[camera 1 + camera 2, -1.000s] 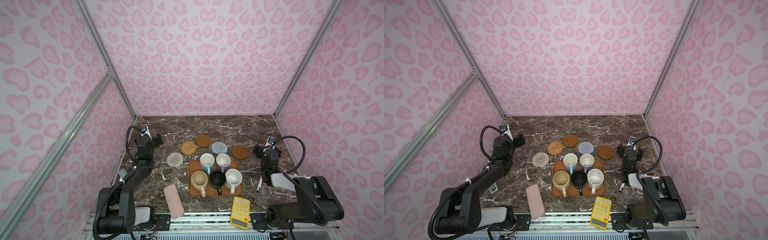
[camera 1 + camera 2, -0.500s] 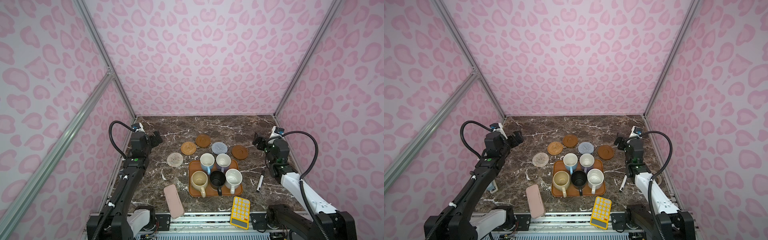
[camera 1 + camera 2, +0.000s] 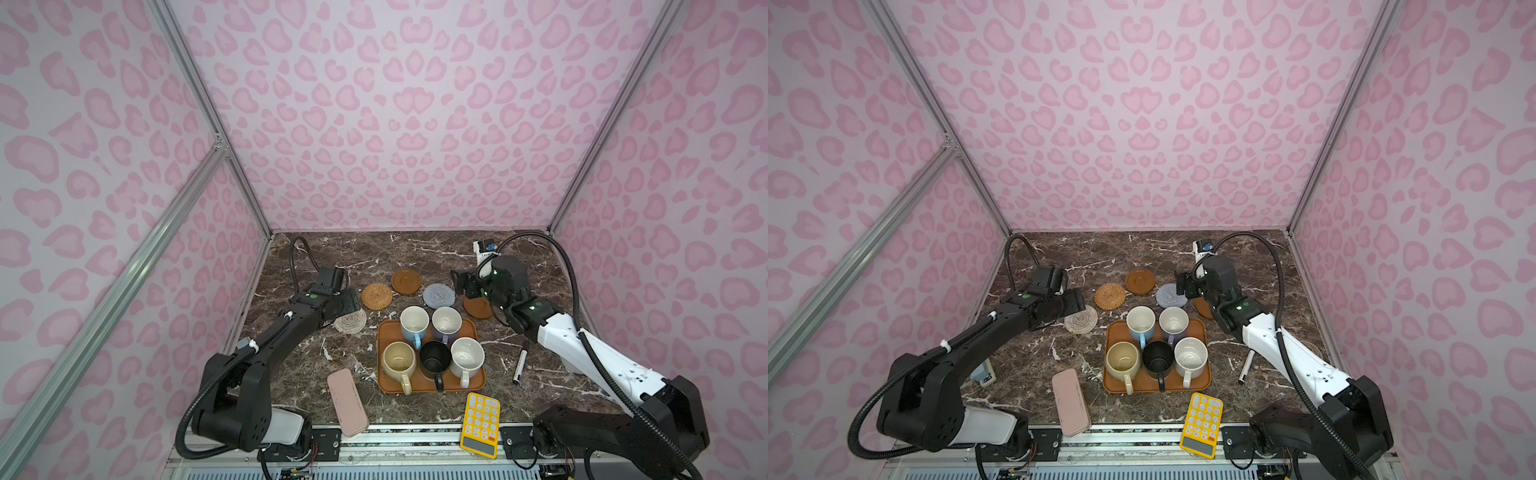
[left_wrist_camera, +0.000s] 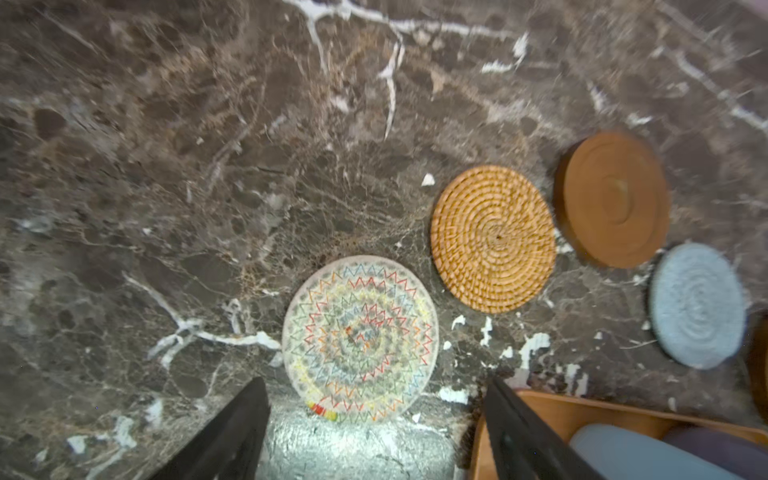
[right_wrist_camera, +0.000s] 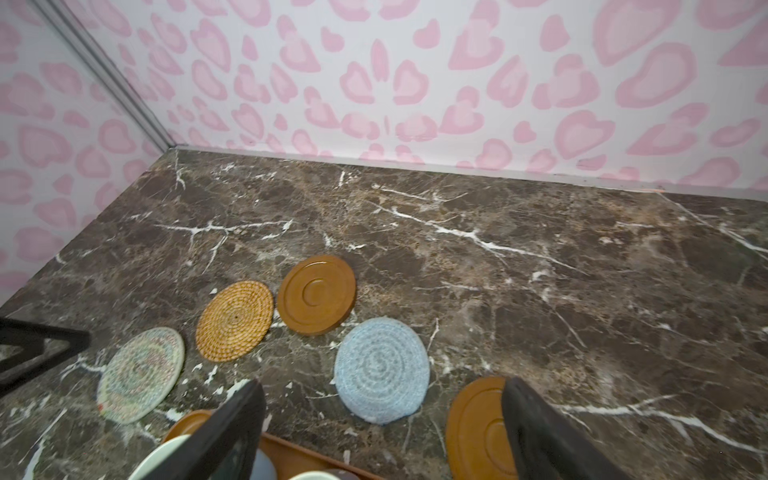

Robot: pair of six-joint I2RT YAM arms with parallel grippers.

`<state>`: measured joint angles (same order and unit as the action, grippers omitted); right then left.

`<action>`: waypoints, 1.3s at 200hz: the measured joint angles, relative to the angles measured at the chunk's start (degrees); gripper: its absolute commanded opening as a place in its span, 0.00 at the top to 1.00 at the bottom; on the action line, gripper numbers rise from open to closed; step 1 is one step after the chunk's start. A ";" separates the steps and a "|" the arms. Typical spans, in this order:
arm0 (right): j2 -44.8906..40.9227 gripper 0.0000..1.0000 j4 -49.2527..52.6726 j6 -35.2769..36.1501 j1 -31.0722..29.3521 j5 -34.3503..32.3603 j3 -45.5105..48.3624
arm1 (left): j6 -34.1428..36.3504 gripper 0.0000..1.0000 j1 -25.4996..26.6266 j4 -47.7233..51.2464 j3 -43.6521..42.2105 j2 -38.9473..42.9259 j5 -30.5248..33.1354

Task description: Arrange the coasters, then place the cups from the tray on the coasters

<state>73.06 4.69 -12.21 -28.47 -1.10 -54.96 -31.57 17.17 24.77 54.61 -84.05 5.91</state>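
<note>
in both top views all five cups (image 3: 435, 360) sit on the tray (image 3: 385, 332), five coasters (image 3: 377, 296) arced behind it, bare; left wrist view: left gripper (image 4: 374, 380) jaws apart, just short of the off-white coaster (image 4: 360, 340); right wrist view: right gripper (image 5: 381, 381) jaws apart by a brown coaster (image 5: 478, 428), so arranging seems barely begun.

In both top views the left arm (image 3: 291, 328) covers part of the off-white coaster (image 3: 353, 322), and the right arm (image 3: 561, 332) hides much of one brown coaster (image 3: 476, 310). The left wrist view is blurred in parts; there the tray (image 4: 548, 406) and a light blue mug (image 4: 623, 454) run off the picture's edge.
</note>
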 measured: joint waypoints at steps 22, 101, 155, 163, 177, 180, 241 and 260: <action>1.92 0.10 1.88 0.02 -1.90 -0.48 -2.51 | -0.33 0.29 1.64 1.64 2.60 -5.29 1.66; 4.42 0.10 6.34 0.42 -3.67 -0.13 -5.35 | -1.38 0.41 3.89 3.87 5.31 -14.84 2.89; 4.42 0.11 7.13 0.39 -3.80 0.72 -4.28 | -1.42 0.46 4.33 4.46 8.17 -19.34 4.11; 4.39 0.11 7.13 0.39 -3.80 0.72 -4.28 | -1.44 0.46 4.31 4.70 8.94 -20.04 4.42; 4.39 0.11 7.17 0.39 -3.80 0.72 -4.28 | -1.44 0.47 4.11 4.74 10.36 -21.16 5.03; 4.39 0.11 7.17 0.39 -3.80 0.72 -4.28 | -1.46 0.47 4.04 4.74 10.58 -21.33 5.07; 3.67 0.11 6.67 0.79 -3.85 0.74 -3.52 | -0.61 0.48 -0.13 5.55 17.57 -26.34 5.03; 3.61 0.11 6.71 0.79 -3.85 0.74 -2.82 | -0.13 0.48 -1.07 5.73 20.31 -28.41 5.07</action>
<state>76.66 11.40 -11.42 -32.32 -0.36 -57.78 -31.70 16.10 30.50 74.91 -112.46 10.98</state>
